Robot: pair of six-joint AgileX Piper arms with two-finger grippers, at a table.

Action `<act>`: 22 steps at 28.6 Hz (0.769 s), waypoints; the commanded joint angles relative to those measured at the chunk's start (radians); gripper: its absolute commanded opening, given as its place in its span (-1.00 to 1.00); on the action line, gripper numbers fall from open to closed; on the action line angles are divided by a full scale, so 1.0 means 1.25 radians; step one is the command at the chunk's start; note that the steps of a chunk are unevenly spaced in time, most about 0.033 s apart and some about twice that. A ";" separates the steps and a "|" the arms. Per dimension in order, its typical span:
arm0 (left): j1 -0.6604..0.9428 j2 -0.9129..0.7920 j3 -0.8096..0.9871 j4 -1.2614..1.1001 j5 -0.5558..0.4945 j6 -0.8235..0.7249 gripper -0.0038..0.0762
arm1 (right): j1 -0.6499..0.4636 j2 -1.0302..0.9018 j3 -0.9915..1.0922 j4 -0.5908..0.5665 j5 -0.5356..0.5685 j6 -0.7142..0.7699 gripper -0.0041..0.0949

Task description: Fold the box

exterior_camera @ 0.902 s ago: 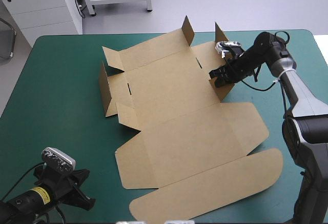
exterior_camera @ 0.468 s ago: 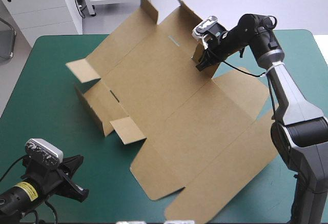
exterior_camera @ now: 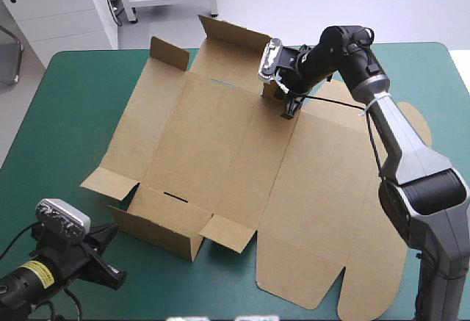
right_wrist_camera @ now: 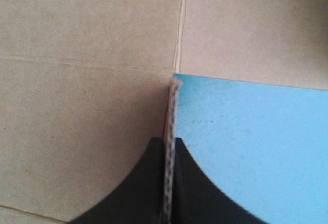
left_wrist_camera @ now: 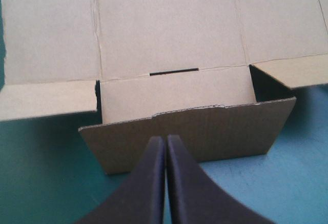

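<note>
The brown box [exterior_camera: 220,137] lies as a cut sheet across the table, and its far flaps stand up. A low wall [exterior_camera: 158,234] is raised at its near left end. My right gripper [exterior_camera: 288,105] is over the far side of the sheet, shut on a small upright flap. In the right wrist view the flap's edge [right_wrist_camera: 171,111] runs between the black fingers of the right gripper [right_wrist_camera: 170,149]. My left gripper [exterior_camera: 110,264] hovers at the near left corner, shut and holding nothing. In the left wrist view the left gripper [left_wrist_camera: 165,142] points at the raised wall [left_wrist_camera: 220,126] just ahead.
Bare teal-green cover [exterior_camera: 66,115] lies left of the sheet and along the near edge. The lid panel [exterior_camera: 345,211] reaches toward the near right corner. A white cabinet [exterior_camera: 59,5] stands beyond the far left corner.
The right gripper has moved left and farther back with the flap, swinging the whole sheet round. The lid now points to the near right. The left gripper has risen a little.
</note>
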 commanded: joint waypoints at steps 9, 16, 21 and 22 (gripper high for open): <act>-0.005 0.006 -0.028 -0.002 -0.089 -0.006 -0.92 | 0.139 -0.051 -0.029 0.010 -0.087 -0.176 -0.96; -0.005 0.006 -0.028 0.000 -0.102 -0.006 -0.92 | 0.161 -0.023 -0.027 -0.006 -0.084 -0.192 -0.96; -0.005 0.006 -0.028 0.000 -0.100 -0.006 -0.92 | 0.161 -0.001 -0.027 -0.014 -0.089 -0.190 -0.92; -0.005 0.006 -0.028 0.000 -0.100 -0.006 -0.92 | 0.161 -0.001 -0.027 -0.015 -0.091 -0.190 -0.88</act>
